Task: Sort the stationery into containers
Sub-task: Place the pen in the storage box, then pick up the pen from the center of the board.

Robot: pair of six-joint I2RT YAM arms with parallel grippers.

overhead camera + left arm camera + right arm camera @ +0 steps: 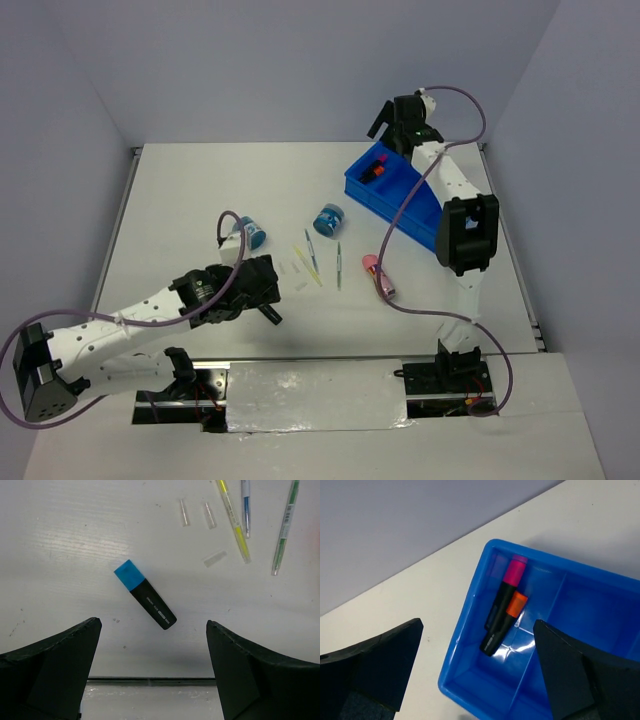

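Left claw point(152, 627) hung spread wide over the table point(60, 540). The blue-capped highlighter point(145, 595) lay slantwise just ahead of the gap between its fingers, untouched. Far right, the right claw point(479, 627) was spread too, above the blue tray point(462, 652). Its corner compartment held the pink-capped highlighter point(509, 582) and orange-capped highlighter point(504, 620), seemingly touching.

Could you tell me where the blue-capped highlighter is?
The blue-capped highlighter lies on the table in the left wrist view, just ahead of the open left gripper, with clear caps and thin pens beyond it.
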